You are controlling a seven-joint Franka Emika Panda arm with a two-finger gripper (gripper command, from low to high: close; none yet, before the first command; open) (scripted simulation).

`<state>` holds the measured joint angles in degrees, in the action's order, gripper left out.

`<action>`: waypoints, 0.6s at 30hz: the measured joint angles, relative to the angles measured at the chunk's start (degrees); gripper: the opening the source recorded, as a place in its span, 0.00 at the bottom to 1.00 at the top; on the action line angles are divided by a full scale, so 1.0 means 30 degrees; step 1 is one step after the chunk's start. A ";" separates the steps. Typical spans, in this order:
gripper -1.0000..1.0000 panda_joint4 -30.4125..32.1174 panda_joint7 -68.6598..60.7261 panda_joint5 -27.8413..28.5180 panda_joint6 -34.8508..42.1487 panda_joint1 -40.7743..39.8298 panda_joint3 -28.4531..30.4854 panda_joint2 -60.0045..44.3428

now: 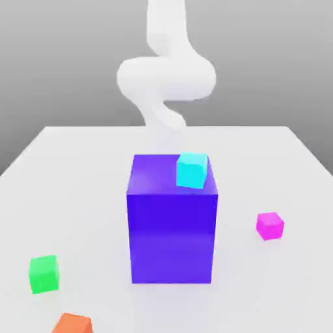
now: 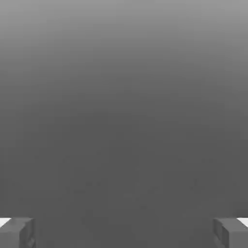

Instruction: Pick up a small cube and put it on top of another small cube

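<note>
A: Start nearest us. What lies at the front of the table (image 1: 78, 195)?

B: An orange cube (image 1: 73, 324) at about 7 o'clock from the big purple-blue block (image 1: 172, 227), cut off by the edge. Just behind it, near 8 o'clock, sits the green cube (image 1: 44, 274) – the one to stack on.

A: And the magenta cube (image 1: 269, 226)?

B: At 3 o'clock from the block, alone on the table, well apart from the green one. Nothing is stacked; I'd say the whole task is left – reach, grasp, carry, place.

A: The gripper (image 2: 124, 232)?

B: In the hand view its 2 fingertips (image 2: 17, 232) stand spread wide with nothing between them. The arm (image 1: 166, 78) hangs far back at 12 o'clock.

A: Anything in the way?

B: The big block stands between the 2 cubes, with a cyan cube (image 1: 192, 170) on its top at the near right corner. My guess – the carry must go over or around it.
</note>
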<state>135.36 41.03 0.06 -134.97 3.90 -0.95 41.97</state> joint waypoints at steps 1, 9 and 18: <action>0.50 0.0564 -0.0782 0.0008 -0.0515 0.0629 -0.0146 -0.0642; 0.50 0.4900 -0.7051 -0.0139 -0.4496 0.5346 -0.1349 -0.5677; 0.50 0.9998 -1.4969 -0.0604 -0.9470 1.0643 -0.3335 -1.2189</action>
<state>165.35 -3.88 -1.75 -163.38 35.83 -10.95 5.41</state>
